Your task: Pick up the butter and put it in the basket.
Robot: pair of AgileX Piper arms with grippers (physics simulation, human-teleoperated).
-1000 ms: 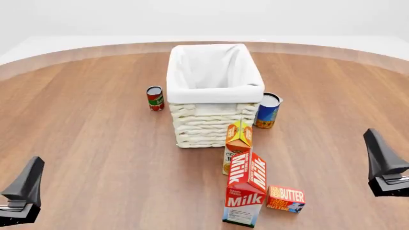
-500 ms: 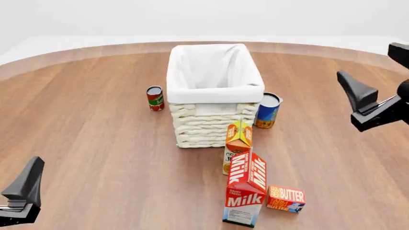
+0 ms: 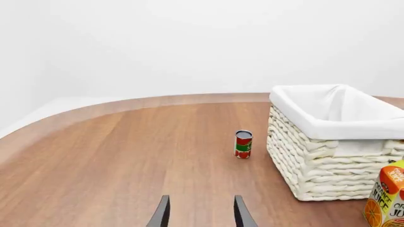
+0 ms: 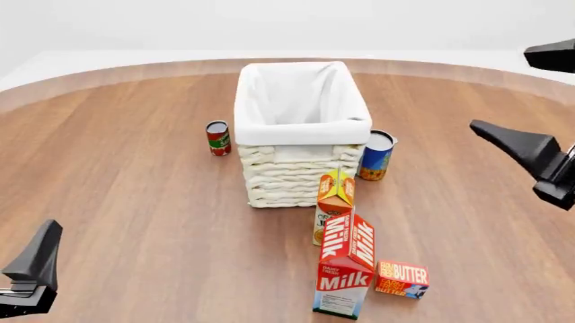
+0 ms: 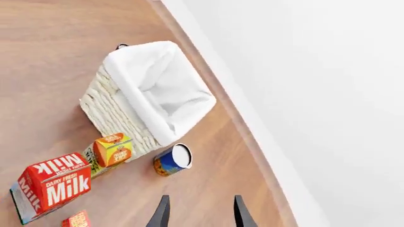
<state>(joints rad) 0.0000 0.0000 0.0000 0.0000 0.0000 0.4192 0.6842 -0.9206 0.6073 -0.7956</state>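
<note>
The right hand (image 4: 539,108), fingers apart and empty, has swung up, well off the near-right butter (image 4: 402,279); the approach is hardly begun.

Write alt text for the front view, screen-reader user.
A lined wicker basket stands mid-table with a juice carton, milk carton and small butter box in front of it, a can on either side. The left hand sits low at the near left; the right hand hangs open, raised at the far right, holding nothing.
</note>
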